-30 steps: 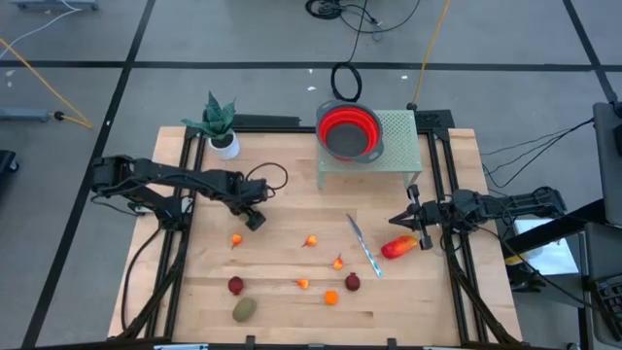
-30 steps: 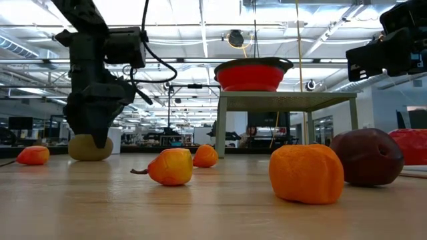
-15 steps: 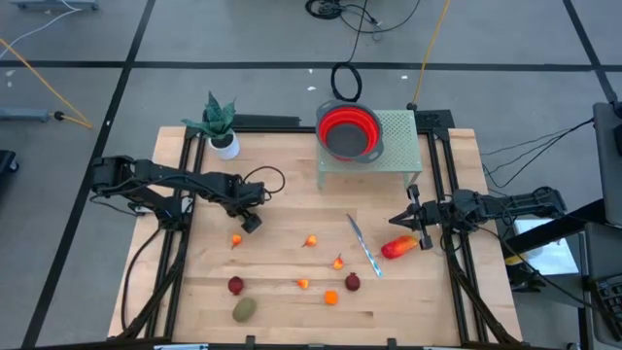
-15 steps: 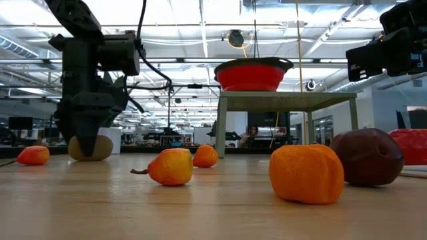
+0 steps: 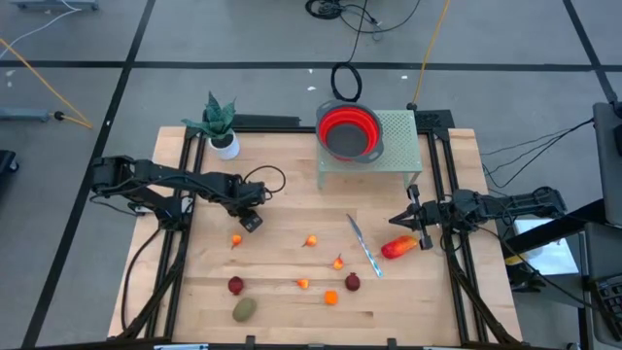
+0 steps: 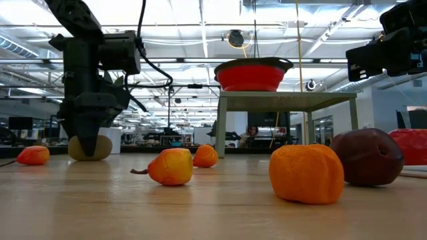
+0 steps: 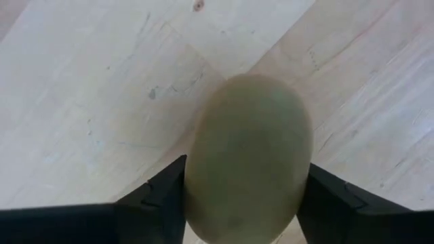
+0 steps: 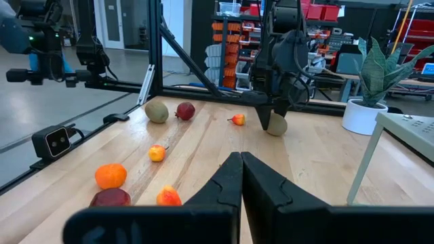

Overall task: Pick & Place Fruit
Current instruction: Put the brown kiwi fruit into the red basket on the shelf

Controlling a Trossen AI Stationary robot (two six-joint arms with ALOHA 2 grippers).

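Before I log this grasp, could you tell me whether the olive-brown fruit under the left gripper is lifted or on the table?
On the table: the olive-brown fruit rests on the wood between the left gripper's fingers.

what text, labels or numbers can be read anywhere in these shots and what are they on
None can be read.
Fruit, red bowl, knife and wooden table: no print shows.
Red bins on the shelves behind the table, right wrist view: any labels are too small to read.
Small camera box at the table edge: no legible marking.
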